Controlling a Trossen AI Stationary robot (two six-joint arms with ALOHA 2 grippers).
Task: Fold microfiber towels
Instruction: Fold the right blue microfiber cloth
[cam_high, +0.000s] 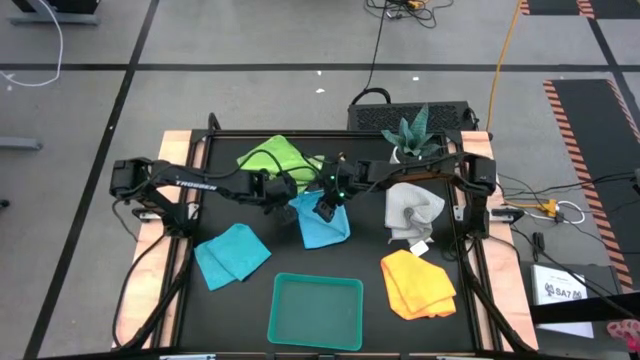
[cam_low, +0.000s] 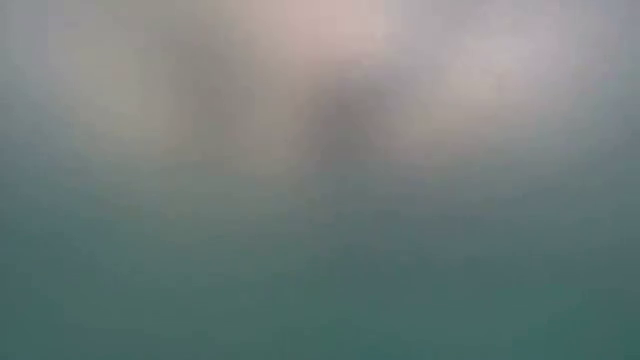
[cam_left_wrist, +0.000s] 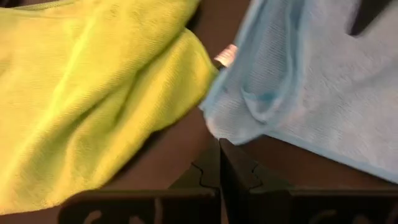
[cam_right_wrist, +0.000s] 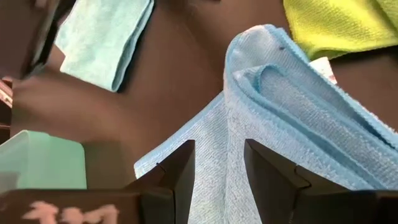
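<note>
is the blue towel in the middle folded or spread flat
Partly folded: the middle blue towel has one edge doubled over in a thick roll, the rest lying flat between the right gripper's open fingers.

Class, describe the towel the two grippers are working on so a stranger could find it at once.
Start at the teal tray at the table's near edge and look straight beyond it to the table's middle. There lies a blue towel, partly folded, where the left gripper and right gripper meet. Unlike the flat turquoise towel to its left, it is paler and bunched into a raised fold.
</note>
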